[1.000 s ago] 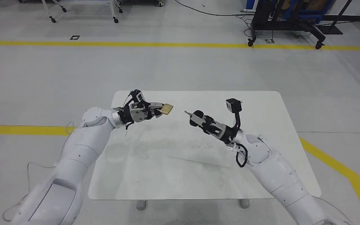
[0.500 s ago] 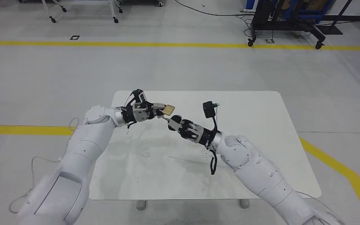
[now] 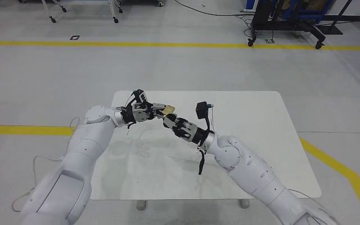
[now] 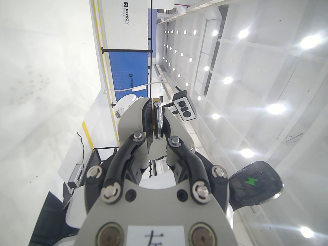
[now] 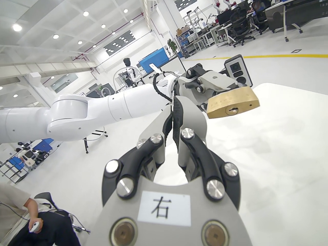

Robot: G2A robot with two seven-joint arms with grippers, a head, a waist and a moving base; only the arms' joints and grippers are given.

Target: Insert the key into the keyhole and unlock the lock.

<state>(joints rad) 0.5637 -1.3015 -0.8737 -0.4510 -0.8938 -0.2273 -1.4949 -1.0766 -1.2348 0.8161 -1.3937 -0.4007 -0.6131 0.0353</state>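
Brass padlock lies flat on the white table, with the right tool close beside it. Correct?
No. The brass padlock is held in the air by the left tool, as the right wrist view shows; the right tool is close beside it.

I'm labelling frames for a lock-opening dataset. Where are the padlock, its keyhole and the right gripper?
padlock (image 5: pixel 228 98): right wrist view, brass body's broad side.
keyhole (image 5: pixel 232 109): right wrist view, slot in the body's underside.
right gripper (image 5: pixel 175 103): right wrist view, midway between its fingertips.
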